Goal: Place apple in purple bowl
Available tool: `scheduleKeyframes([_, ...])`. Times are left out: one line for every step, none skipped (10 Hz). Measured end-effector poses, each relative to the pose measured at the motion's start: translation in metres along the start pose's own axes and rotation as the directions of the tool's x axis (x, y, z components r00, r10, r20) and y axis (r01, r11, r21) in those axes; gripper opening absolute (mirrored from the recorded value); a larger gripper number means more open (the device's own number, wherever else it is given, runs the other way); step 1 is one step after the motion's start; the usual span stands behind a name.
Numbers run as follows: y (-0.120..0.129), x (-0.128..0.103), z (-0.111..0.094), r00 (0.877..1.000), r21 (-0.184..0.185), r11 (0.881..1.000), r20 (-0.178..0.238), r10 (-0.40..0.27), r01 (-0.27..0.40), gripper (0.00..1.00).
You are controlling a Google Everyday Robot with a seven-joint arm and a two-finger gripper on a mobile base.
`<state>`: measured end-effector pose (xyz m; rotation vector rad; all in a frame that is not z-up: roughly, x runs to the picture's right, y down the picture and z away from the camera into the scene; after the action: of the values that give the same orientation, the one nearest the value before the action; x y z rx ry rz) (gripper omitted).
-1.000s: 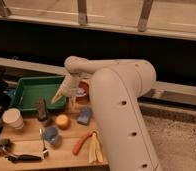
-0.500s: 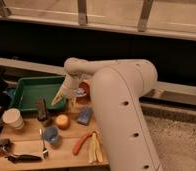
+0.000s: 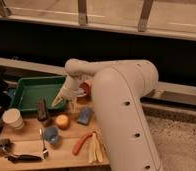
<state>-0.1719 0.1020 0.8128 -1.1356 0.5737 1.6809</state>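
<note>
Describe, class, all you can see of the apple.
The apple is small, round and whole, yellow-orange with a reddish blush. It sits on the wooden table, between a dark object and a blue block, seemingly touching neither. The open gripper hangs just beyond it, not touching it.

The apple (image 3: 62, 121) lies on the surface (image 3: 66, 152) at the tray's (image 3: 30, 94) five o'clock. From the apple, the sponge (image 3: 84, 116) sits at three, the carrot (image 3: 82, 142) at five, and the jaws at twelve beside the tray's right edge.

No legible text or labels anywhere
</note>
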Motion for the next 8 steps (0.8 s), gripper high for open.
scheduleKeyframes([-0.003,0.002,0.001,1.000,-0.001,1.000,-0.002,0.006,-0.006,0.73])
scheduleKeyframes([-0.005,0.006,0.003,1.000,-0.001,1.000,-0.008,0.011,-0.011,0.73])
scheduleKeyframes([-0.006,0.009,0.008,1.000,-0.003,1.000,-0.017,0.014,-0.014,0.73])
scheduleKeyframes([-0.006,0.010,0.014,0.999,-0.002,1.000,-0.031,0.017,-0.017,0.73])
scheduleKeyframes([-0.007,0.011,0.020,0.999,0.001,1.000,-0.046,0.020,-0.020,0.73])
scheduleKeyframes([-0.007,0.012,0.030,0.997,0.007,1.000,-0.069,0.020,-0.020,0.73])
scheduleKeyframes([-0.009,0.013,0.039,0.996,0.011,1.000,-0.089,0.023,-0.022,0.73])
scheduleKeyframes([-0.012,0.014,0.046,0.994,0.016,1.000,-0.109,0.028,-0.026,0.73])
